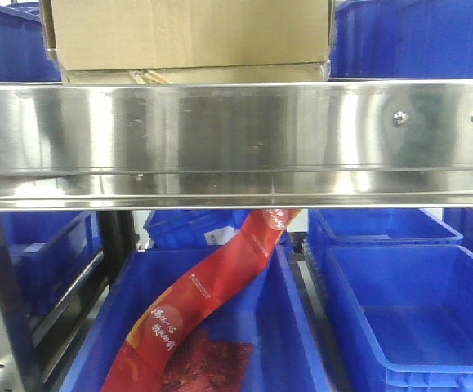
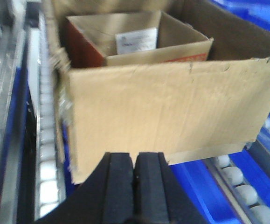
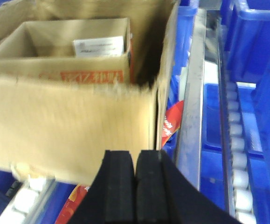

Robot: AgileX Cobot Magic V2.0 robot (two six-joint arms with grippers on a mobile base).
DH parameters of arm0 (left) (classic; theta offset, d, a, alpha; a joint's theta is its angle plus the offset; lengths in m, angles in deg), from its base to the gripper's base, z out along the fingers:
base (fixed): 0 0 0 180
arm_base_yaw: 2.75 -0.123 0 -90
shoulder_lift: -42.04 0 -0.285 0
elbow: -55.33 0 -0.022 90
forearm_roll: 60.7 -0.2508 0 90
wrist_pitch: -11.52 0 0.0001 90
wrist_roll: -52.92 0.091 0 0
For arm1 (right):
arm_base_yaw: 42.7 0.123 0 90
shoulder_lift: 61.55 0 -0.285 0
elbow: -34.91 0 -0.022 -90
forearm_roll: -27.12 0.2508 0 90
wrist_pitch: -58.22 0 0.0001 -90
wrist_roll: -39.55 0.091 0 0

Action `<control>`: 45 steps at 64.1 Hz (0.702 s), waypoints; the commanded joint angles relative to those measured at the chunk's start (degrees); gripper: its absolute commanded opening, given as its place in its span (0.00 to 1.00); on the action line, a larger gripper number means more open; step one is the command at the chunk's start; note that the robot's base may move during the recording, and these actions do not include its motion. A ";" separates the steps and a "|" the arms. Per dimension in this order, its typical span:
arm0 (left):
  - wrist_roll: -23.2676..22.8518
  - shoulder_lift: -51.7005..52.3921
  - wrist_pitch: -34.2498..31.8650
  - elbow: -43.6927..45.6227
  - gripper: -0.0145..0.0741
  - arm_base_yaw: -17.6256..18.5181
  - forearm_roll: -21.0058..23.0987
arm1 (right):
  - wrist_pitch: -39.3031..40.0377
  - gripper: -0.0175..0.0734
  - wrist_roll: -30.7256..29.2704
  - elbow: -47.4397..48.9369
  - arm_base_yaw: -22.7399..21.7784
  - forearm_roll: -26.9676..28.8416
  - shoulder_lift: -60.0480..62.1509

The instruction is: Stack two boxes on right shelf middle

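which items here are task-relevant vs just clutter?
Job:
- large box
- shelf
- left gripper and right gripper, both shut, empty

Lying about:
- blue bins
- red packet
- small inner carton

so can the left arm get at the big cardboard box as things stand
Probably yes: the left gripper, pads shut, sits right before the large cardboard box with nothing between them, though it must open to grasp.
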 commanded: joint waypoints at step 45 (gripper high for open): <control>-0.46 26.30 -13.04 -29.22 0.04 -9.44 0.60 | 19.19 0.01 1.79 -45.02 -10.43 -6.46 42.91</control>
